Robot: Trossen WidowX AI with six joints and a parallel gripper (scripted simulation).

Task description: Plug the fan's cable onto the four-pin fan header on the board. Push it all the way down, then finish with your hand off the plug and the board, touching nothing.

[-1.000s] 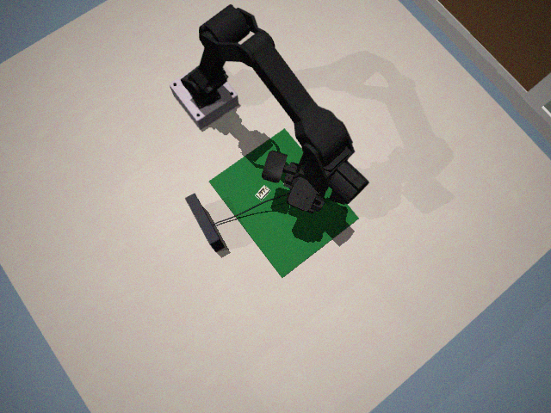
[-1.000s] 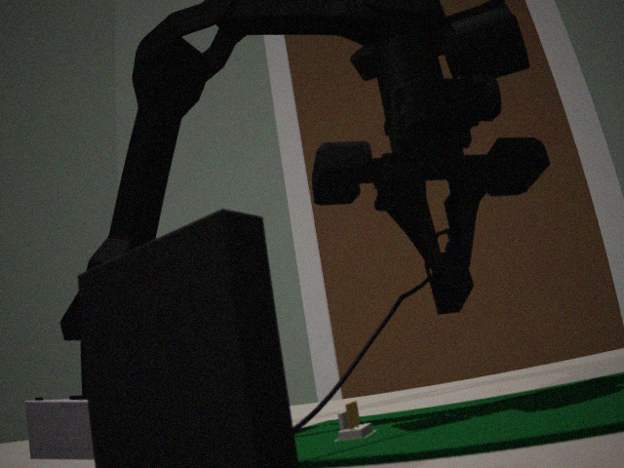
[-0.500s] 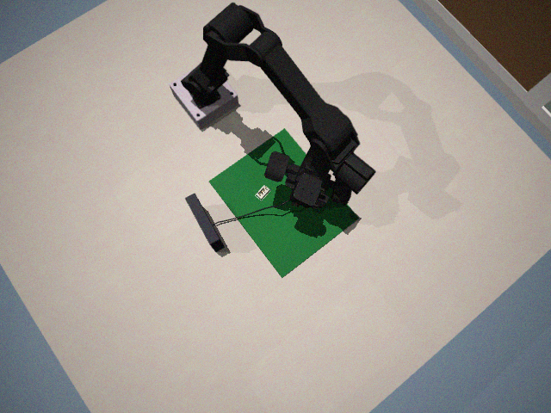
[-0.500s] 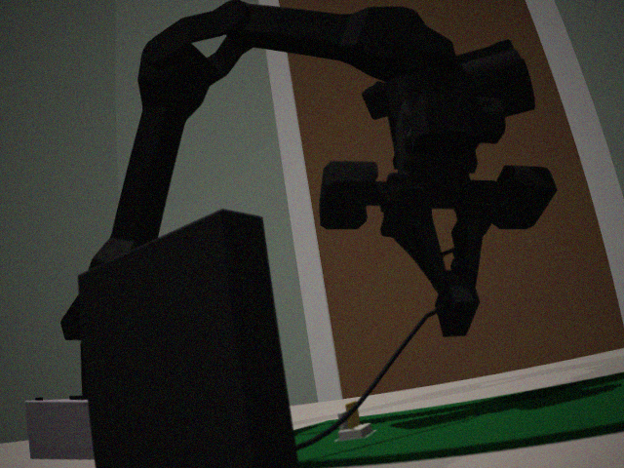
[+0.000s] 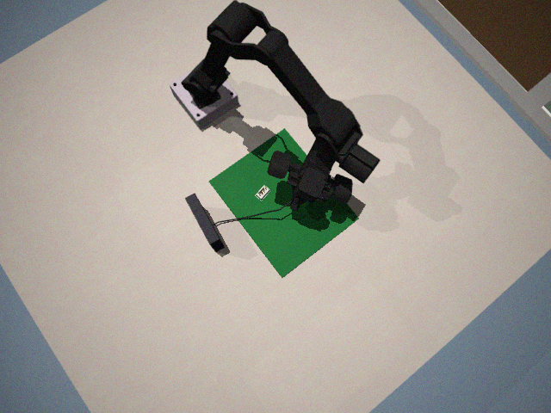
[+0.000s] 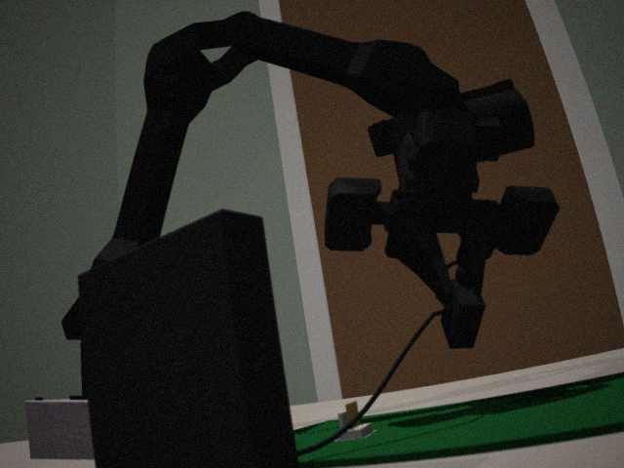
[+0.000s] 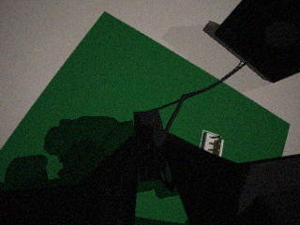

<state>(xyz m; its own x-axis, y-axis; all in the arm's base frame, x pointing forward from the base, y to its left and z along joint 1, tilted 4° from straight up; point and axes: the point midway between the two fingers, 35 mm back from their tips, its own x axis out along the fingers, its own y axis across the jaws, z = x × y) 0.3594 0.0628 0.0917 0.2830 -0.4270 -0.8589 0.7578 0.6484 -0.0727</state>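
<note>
My gripper is shut on the fan's dark plug and holds it well above the green board. The white four-pin fan header stands on the board, off to the side of the plug and below it. The thin black cable runs slack from the plug to the dark fan, which stands on edge beside the board.
The arm's grey base mount sits on the beige table behind the board. The arm casts dark shadows on the board. A brown panel and pale strips form the backdrop.
</note>
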